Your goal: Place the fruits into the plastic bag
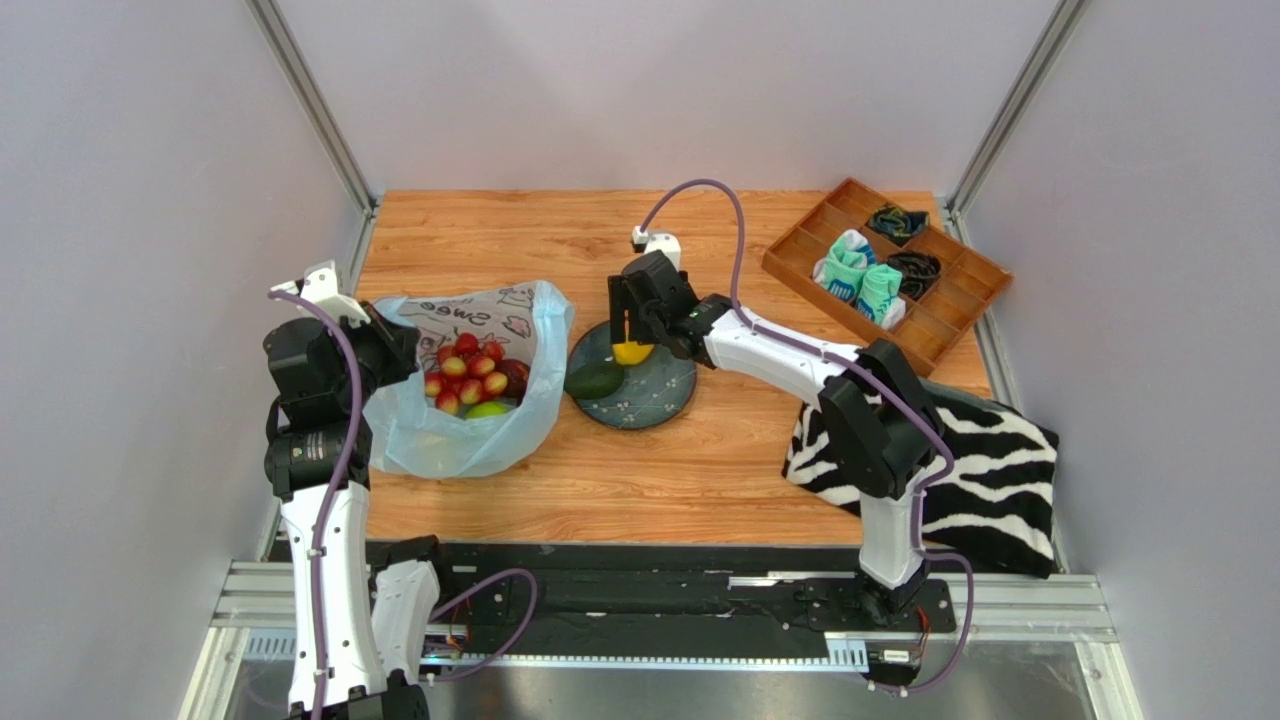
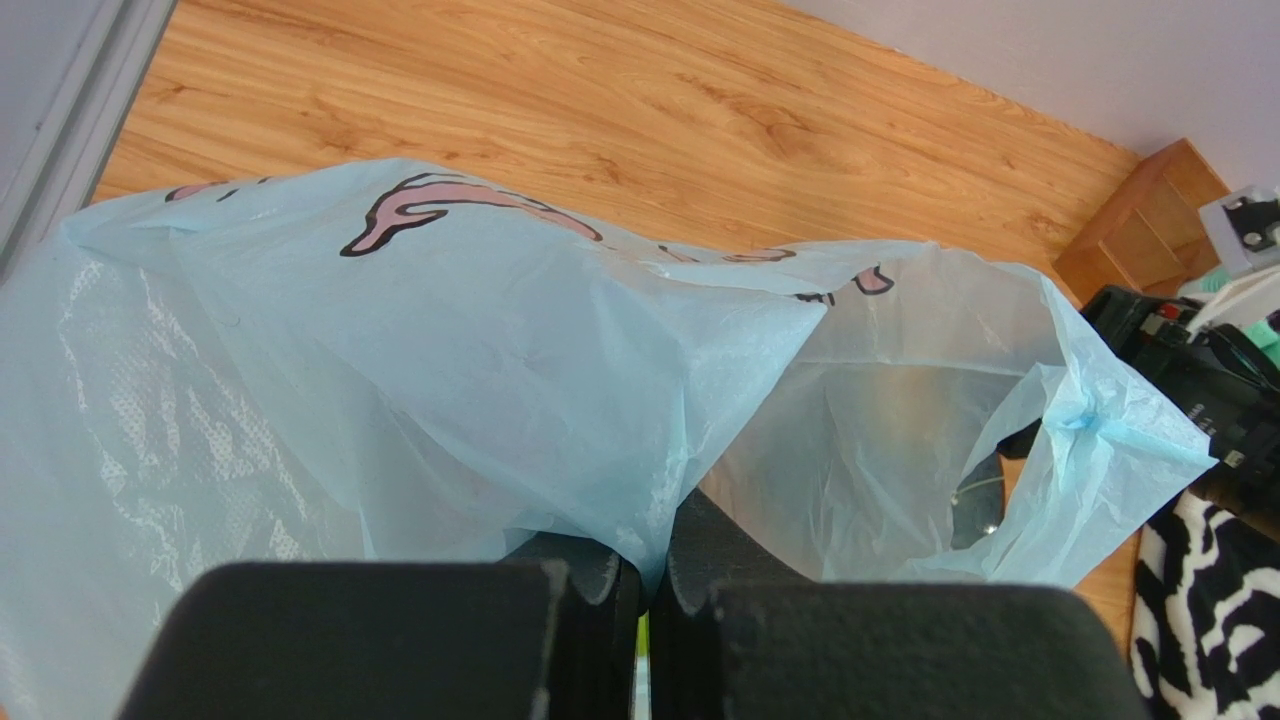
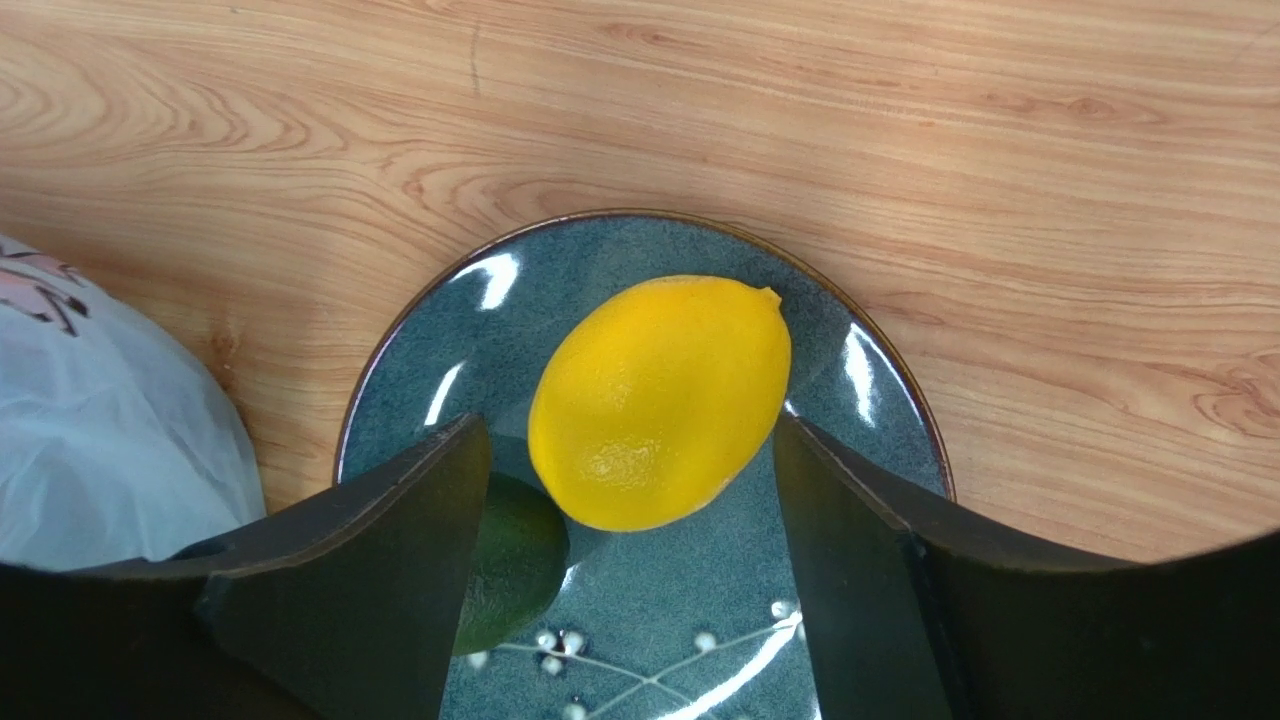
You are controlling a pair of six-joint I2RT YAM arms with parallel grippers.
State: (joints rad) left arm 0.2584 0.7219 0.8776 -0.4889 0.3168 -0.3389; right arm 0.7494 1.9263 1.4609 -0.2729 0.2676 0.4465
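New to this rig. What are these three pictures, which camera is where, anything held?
Two robot arms, left and right, are bolted at the near edge of a wooden table. The wide picture comes from a fixed camera above and behind them. The other two come from a camera on each wrist, looking past that arm's own pincer.

The left pincer is shut on the edge of a translucent pale blue plastic bag, holding its mouth up. Small red fruits and a bright green fruit lie inside.

The right pincer is open, straddling a yellow lemon that rests on a dark round plate beside a dark green fruit. The lemon is not gripped yet.

Also on the table are a black-and-white zebra-striped cloth and a wooden compartment tray holding folded fabric.
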